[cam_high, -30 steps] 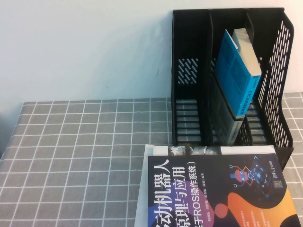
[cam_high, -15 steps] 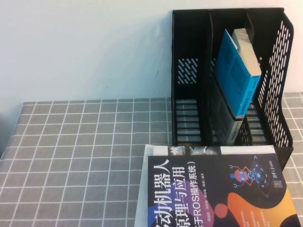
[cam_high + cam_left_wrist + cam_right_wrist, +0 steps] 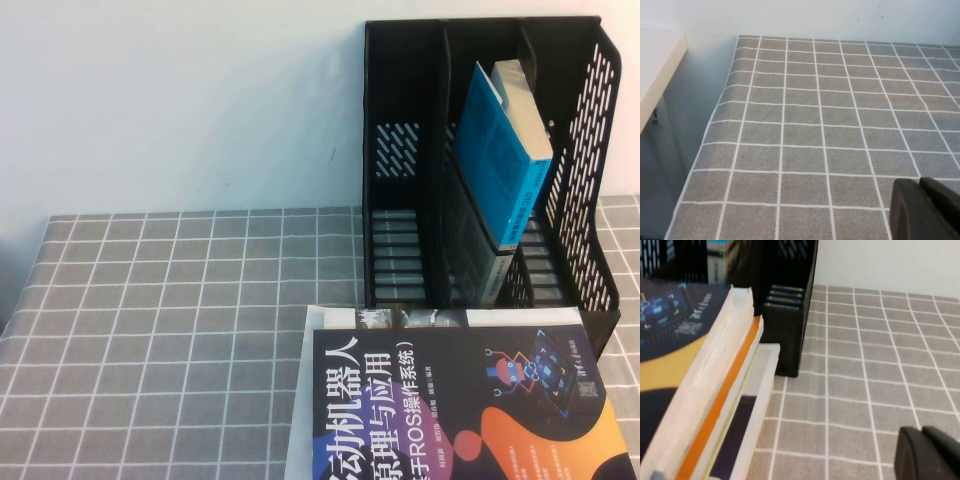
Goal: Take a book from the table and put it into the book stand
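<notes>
The blue and pale grey book point(image 3: 503, 150) stands tilted inside the black book stand point(image 3: 400, 150), in its middle slot, with its top leaning against a divider. The stand is at the back right of the grey gridded table point(image 3: 180, 300). Neither gripper shows in the high view. My left gripper point(image 3: 920, 200) is shut and empty, low over bare cloth near the table's left side. My right gripper point(image 3: 922, 450) is shut and empty over bare cloth, beside the stand's front corner point(image 3: 785, 315).
A dark navy book with an orange patch point(image 3: 450, 410) lies flat on a pile in front of the stand, also in the right wrist view point(image 3: 675, 340). A cream-coloured surface point(image 3: 655, 65) sits beyond the table's left edge. A white wall runs behind.
</notes>
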{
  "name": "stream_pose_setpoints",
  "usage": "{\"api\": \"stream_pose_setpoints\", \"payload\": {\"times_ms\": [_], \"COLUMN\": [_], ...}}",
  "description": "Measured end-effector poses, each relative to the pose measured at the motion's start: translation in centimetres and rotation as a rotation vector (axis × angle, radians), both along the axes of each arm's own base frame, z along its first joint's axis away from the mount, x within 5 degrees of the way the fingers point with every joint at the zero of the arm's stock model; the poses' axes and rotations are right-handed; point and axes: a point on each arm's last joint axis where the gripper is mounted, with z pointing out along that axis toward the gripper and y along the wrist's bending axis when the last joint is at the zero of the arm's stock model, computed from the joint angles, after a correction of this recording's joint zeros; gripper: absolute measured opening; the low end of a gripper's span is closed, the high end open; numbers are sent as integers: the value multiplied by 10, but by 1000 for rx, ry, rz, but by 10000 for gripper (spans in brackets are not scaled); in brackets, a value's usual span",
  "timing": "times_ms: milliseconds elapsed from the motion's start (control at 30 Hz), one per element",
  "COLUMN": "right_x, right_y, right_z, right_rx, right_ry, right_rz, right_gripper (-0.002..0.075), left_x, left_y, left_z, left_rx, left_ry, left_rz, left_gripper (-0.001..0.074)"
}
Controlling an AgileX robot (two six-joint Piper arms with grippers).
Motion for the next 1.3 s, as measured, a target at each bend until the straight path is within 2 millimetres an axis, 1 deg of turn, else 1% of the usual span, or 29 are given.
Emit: {"api": "stream_pose_setpoints", "payload": {"times_ms": [1300], "right_x": [-1], "right_y": [1], "right_z": [0], "right_rx": [16], "right_ry": [24], "right_rz": [0], "right_gripper": [-3], "left_x": [0], "left_y": [0], "left_z": [0], "left_rx": [0], "left_ry": [0], "left_rz": [0], "left_gripper": [1]}}
